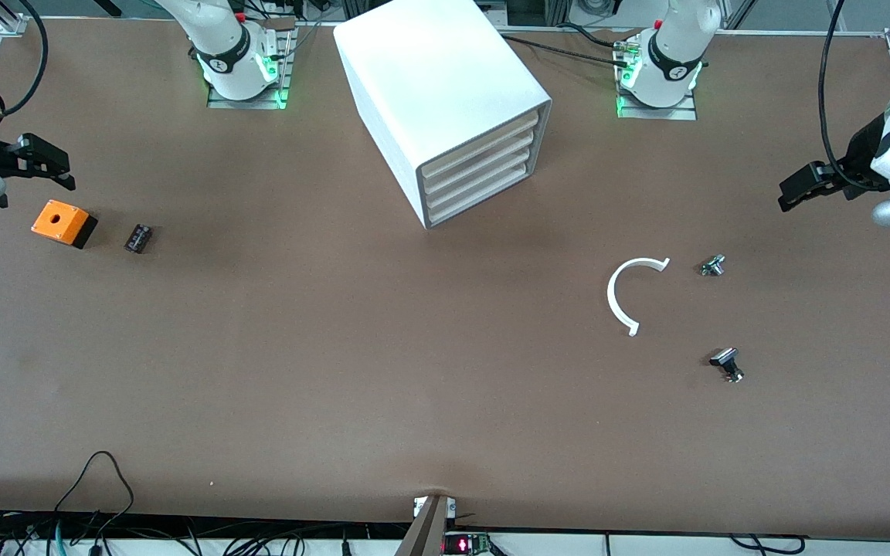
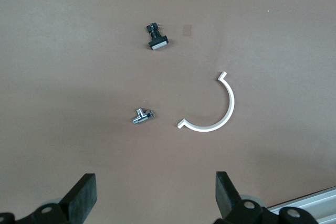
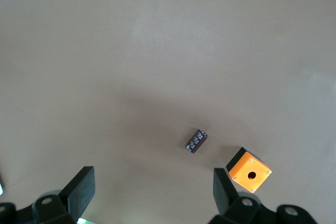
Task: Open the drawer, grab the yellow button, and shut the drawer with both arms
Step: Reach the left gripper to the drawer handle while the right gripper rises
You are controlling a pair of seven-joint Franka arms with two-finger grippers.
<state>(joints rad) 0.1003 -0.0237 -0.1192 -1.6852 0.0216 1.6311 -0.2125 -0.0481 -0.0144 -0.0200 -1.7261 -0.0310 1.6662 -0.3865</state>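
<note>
The white cabinet (image 1: 429, 85) stands between the two arm bases. Its four cream-fronted drawers are all shut; the uppermost drawer (image 1: 482, 144) sits flush with the others. The button is hidden. My left gripper (image 1: 789, 193) hangs open and empty over the table at the left arm's end; in the left wrist view (image 2: 156, 195) its fingers stand wide apart over bare table. My right gripper (image 1: 62, 171) hangs open and empty over the right arm's end, above the orange box with a hole (image 1: 63, 222); the right wrist view (image 3: 154, 192) shows its fingers wide apart.
A small black part (image 1: 138, 238) lies beside the orange box (image 3: 249, 169). A white C-shaped ring (image 1: 621, 297), a small silver part (image 1: 713, 266) and a black-and-silver part (image 1: 727, 363) lie toward the left arm's end. Cables run along the table edge nearest the front camera.
</note>
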